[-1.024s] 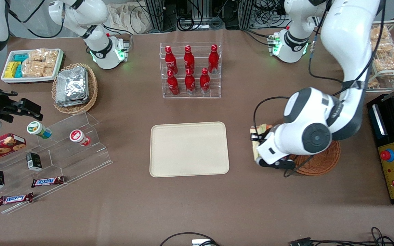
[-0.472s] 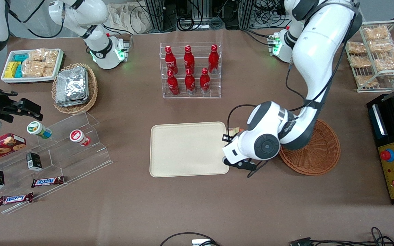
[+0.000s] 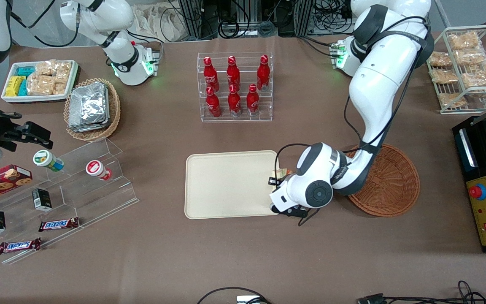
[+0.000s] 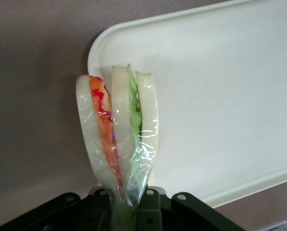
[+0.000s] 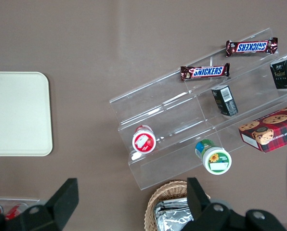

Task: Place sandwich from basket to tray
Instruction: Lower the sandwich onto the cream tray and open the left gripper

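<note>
Shifted from basket [image 3: 388, 185], gripper [image 3: 277, 185] jaws pinch sandwich [image 4: 118, 130] over tray [image 3: 226, 185] edge.

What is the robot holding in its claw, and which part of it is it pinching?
The left arm's tool, above the cream-beige tray's edge, holds the plastic-wrapped triangular white-bread sandwich with green and red-orange filling. It pinches the sandwich's narrow end; the wide end sticks out free.

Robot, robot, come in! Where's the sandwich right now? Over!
Gripper shut on sandwich, over tray edge nearest basket. Sandwich not yet down. Nothing blocking.
</note>
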